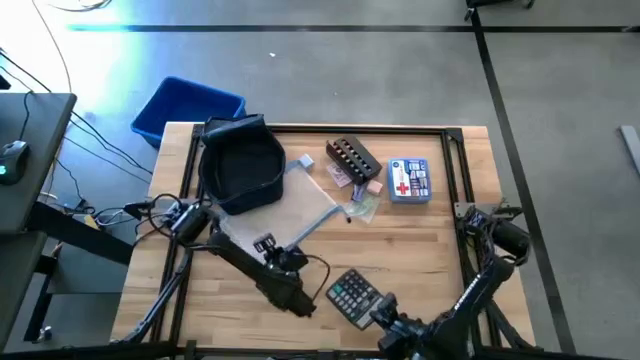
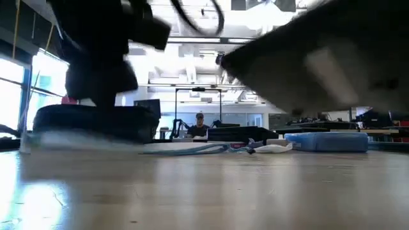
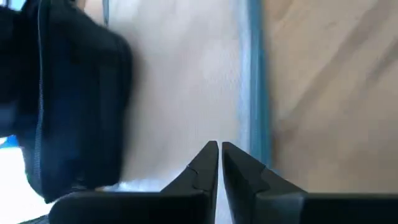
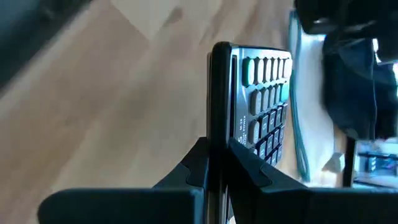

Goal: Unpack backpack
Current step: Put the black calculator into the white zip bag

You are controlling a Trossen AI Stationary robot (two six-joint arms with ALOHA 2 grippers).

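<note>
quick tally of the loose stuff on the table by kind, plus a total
backpack: 1
clear pouch: 1
calculator: 1
first-aid kit: 1
dark box: 1
small packets: cannot count, heaped together
total: 5 plus the packets

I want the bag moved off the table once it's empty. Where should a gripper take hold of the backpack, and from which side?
Probably the raised fabric rim of the backpack, coming straight down from above. It lies open-mouthed and slumped at the table's far left, so the rim is a thin edge two fingers could pinch. The left gripper, empty above the clear pouch, is nearer; the right gripper holds the calculator.
</note>
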